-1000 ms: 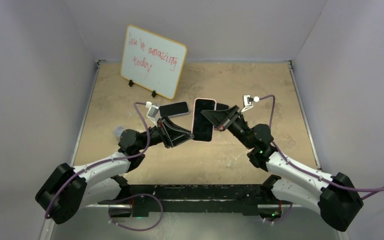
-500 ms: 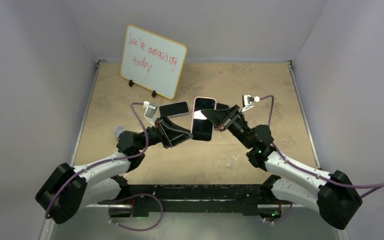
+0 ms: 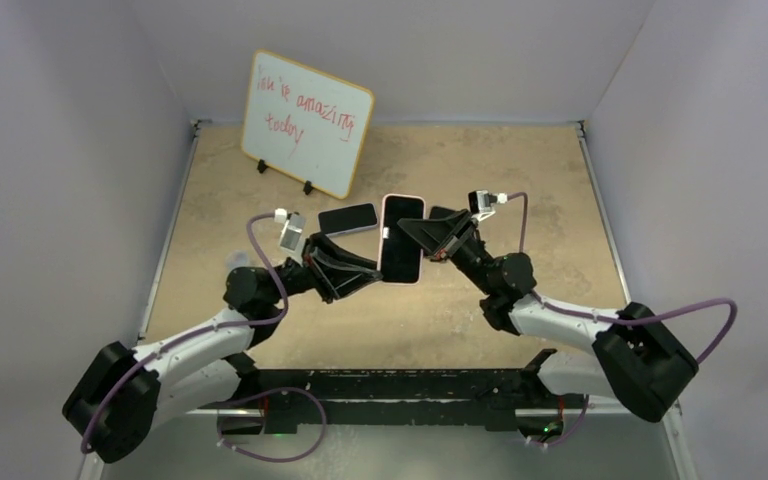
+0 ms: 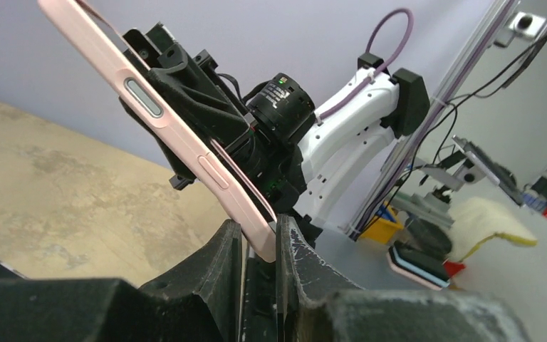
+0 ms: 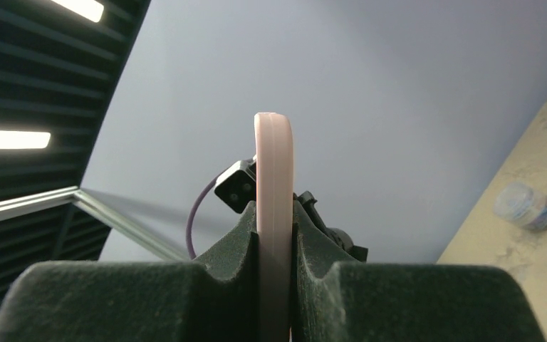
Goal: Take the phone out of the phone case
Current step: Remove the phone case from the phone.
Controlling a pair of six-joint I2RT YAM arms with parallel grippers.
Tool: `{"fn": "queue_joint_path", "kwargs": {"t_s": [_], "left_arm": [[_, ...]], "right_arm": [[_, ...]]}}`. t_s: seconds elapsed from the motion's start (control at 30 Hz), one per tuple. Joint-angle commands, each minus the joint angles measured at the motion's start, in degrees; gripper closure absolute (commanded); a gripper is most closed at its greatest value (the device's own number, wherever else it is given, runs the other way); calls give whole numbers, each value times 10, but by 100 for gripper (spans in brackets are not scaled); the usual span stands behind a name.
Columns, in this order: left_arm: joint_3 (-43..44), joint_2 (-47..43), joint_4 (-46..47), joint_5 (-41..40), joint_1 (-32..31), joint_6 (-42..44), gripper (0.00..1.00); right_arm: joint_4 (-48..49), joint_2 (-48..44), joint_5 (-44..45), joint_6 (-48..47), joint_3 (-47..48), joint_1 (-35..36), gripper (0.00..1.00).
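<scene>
Now left end effector and right end effector each clamped on pink phone case edge.

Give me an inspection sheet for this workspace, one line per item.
Surface: tan table, stained.
Job's things: phone in pink case, held up off the table.
Clutter: second phone; whiteboard with red writing; small clear jar.
Tools: left tool shut on the case's edge; right tool shut on the opposite edge.
Cables: purple cables loop at both wrists.
Surroundings: pale walls on three sides.
</scene>
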Motion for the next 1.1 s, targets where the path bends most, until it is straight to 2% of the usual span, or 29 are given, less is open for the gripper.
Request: {"fn": "queue_joint_path", "kwargs": {"t_s": [0.0, 0.13, 0.23, 0.37, 0.5, 0.6, 0.7, 1.0, 1.07], "left_arm": [[28, -73, 1, 38, -11, 171, 100], [28, -70, -12, 42, -11, 220, 100], [28, -46, 35, 54, -11, 227, 100], [27, -25, 76, 58, -11, 241, 100], [40, -23, -5, 23, -11, 289, 100], [60, -22, -108, -38, -11, 304, 100], [84, -9, -188, -57, -11, 299, 99], [37, -14, -183, -80, -11, 151, 59], [26, -19, -177, -87, -11, 114, 54]], "right_arm": [[35, 38, -29, 52, 6, 2, 100], [83, 74, -60, 98, 23, 2, 100], [112, 98, -75, 122, 24, 2, 100], [99, 94, -78, 122, 15, 2, 100], [62, 68, -74, 98, 17, 2, 100], [11, 39, -68, 62, 25, 1, 100], [-41, 5, -59, 20, 33, 1, 100], [-212, -97, 23, -130, 49, 1, 100], [-223, -110, 37, -140, 47, 1, 100]]}}
